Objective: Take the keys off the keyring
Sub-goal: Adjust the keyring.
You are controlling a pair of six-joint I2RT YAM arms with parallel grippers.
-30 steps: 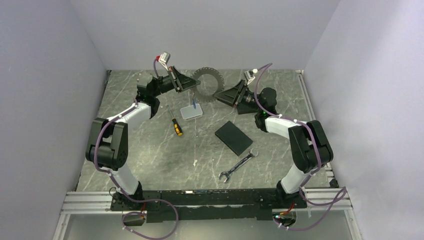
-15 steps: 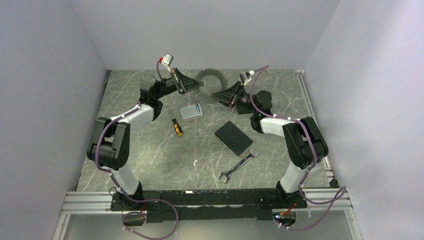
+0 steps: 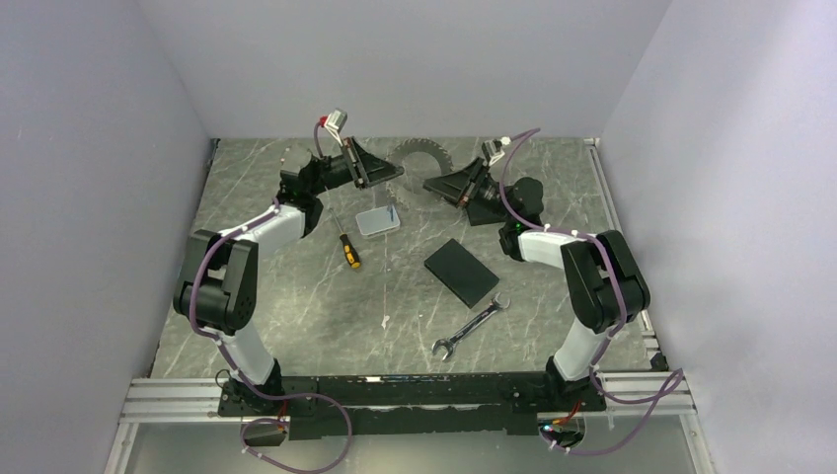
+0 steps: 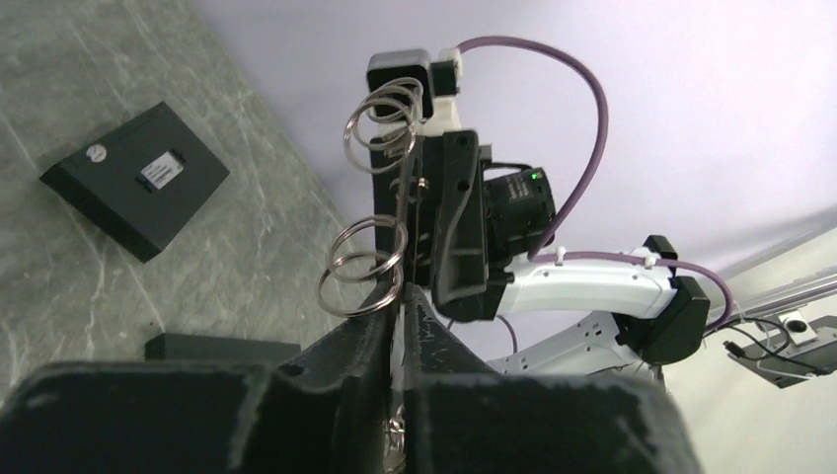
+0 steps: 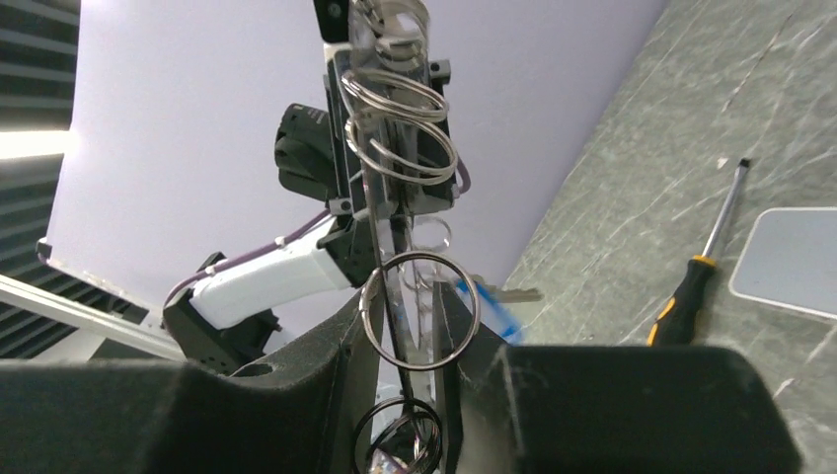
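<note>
The keyring, a toothed disc rimmed with small rings, is held upright in the air at the back of the table between my two grippers. My left gripper is shut on the disc's left edge, with small split rings hanging just past its tips. My right gripper straddles the right edge, its jaws narrowed. A small ring spans the gap from pad to pad. A blue-tagged key sticks out behind the right finger.
A white card and a yellow-handled screwdriver lie below the held ring. A flat black box sits mid-table and a silver wrench lies nearer the arm bases. Grey walls enclose the table.
The right gripper's jaws have narrowed from wide open around the ring's edge. Both grippers and the keyring have stayed roughly in place.
</note>
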